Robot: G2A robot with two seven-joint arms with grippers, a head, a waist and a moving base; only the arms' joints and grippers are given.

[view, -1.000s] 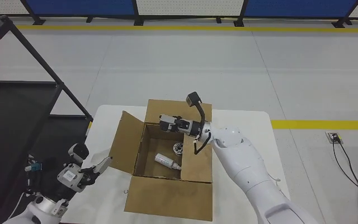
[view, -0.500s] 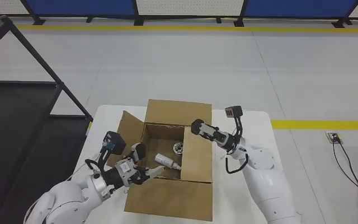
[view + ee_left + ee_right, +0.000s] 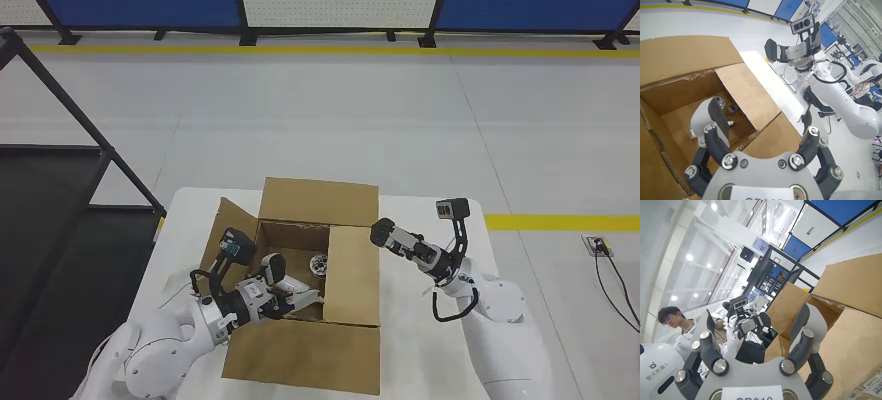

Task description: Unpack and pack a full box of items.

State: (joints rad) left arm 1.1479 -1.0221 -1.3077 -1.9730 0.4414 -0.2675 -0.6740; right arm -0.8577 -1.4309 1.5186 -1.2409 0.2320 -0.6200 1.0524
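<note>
The open cardboard box (image 3: pixel 300 350) stands mid-table with its flaps up. Inside lie a white bottle (image 3: pixel 304 291), a silver flanged disc (image 3: pixel 320 263) and a dark metal cylinder (image 3: pixel 732 109). My left gripper (image 3: pixel 281 284) is held open above the box, well over the bottle. In the left wrist view one finger (image 3: pixel 716 113) covers most of the bottle, leaving its nozzle (image 3: pixel 731 123) showing. My right gripper (image 3: pixel 381 233) is open and empty, raised just outside the box's right flap (image 3: pixel 352 275). The right wrist view (image 3: pixel 755 321) looks across the room, with the box at its right.
The white table (image 3: pixel 425 215) has bare surface on both sides of the box. A black frame (image 3: pixel 70 150) stands off the table's left edge. The left flap (image 3: pixel 222 250) leans outward.
My left gripper has swung from the table's left edge to above the box, over the bottle. My right gripper has pulled back from above the box to its right side.
</note>
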